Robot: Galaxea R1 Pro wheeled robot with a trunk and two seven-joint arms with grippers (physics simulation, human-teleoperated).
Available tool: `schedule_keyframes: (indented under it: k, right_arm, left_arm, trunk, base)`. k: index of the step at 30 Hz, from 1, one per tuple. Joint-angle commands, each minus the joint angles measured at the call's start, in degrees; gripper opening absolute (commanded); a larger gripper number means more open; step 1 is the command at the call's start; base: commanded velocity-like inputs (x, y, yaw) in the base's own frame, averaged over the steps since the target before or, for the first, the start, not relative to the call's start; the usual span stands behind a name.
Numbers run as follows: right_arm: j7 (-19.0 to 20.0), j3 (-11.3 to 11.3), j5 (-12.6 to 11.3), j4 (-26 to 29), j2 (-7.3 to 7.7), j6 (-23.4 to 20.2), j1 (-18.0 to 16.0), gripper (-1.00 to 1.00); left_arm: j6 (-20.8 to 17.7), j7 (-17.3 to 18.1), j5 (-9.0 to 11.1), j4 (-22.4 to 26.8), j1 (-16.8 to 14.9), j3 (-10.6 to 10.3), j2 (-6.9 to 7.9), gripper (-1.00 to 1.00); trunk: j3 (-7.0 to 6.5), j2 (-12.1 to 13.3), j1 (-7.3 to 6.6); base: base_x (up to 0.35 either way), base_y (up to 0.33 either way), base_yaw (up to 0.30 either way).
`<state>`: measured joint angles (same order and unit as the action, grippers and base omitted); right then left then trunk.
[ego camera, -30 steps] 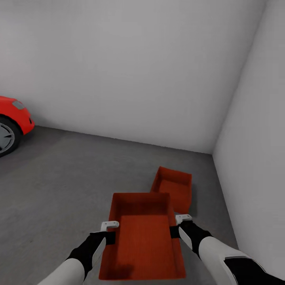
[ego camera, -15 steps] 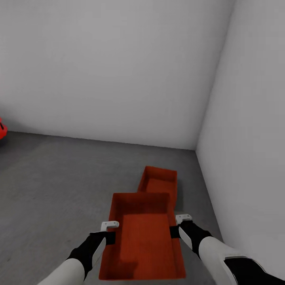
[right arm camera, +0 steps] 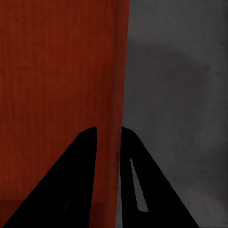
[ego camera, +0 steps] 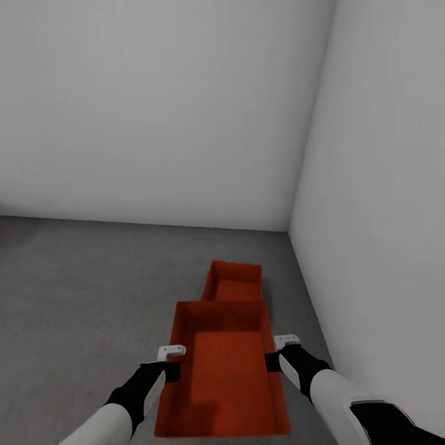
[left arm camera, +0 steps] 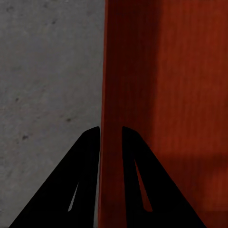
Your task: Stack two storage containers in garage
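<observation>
Facing white garage corner | grey concrete floor (ego camera: pixel 93 290) | each gripper clamps carried bin (ego camera: pixel 222 377) wall

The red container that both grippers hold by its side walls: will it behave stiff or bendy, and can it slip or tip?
The held container probably behaves stiff: its thin walls look straight where the left gripper and right gripper pinch them. The smooth walls may slip in so narrow a pinch. Empty and shallow, it seems light, yet it could tilt if one grip loosens.

Near red-orange open bin (ego camera: pixel 225 377) held aloft, second bin (ego camera: pixel 235 282) beyond on grey floor (ego camera: pixel 93 284).
</observation>
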<state>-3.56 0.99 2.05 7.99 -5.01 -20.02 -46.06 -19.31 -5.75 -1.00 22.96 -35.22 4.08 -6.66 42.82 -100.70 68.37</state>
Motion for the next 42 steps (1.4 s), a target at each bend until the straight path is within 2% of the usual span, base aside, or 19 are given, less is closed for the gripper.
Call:
schedule_keyframes:
  k: [1, 9, 17, 24, 42]
  right_arm:
    - [0.22, 3.31, -1.17, 0.27, 0.0, -0.29, -0.07, -1.0]
    - [0.22, 3.31, -1.17, 0.27, 0.0, -0.29, -0.08, -1.0]
    - [0.22, 3.31, -1.17, 0.27, 0.0, -0.29, -0.08, -1.0]
    - [0.22, 3.4, -1.17, 0.27, 0.0, -0.29, -0.05, -1.0]
    - [0.22, 3.36, -1.17, 0.27, 0.0, -0.29, -0.08, -1.0]
  left_arm:
    - [-0.9, 0.46, 1.64, -0.1, 0.02, -1.15, 0.68, -1.0]
    - [-0.91, 0.48, 1.64, -0.1, 0.02, -1.12, 0.68, -1.0]
    - [-0.91, 0.48, 1.65, -0.1, 0.03, -1.09, 0.68, -1.0]
    - [-0.91, 0.48, 1.63, -0.1, 0.03, -1.09, 0.68, -1.0]
    - [-0.91, 0.48, 1.62, -0.1, 0.03, -1.09, 0.68, -1.0]
  trunk:
    - [0.05, -0.02, 0.02]
    - [0.05, -0.02, 0.02]
    - [0.06, -0.02, 0.02]
    - [0.07, -0.02, 0.02]
    - [0.07, -0.02, 0.02]
  base:
    - [0.25, 0.205, -0.023]
    - [0.265, 0.217, -0.056]
    - [0.022, 0.017, -0.228]
    - [0.022, 0.017, -0.036]
    - [0.258, 0.203, -0.025]
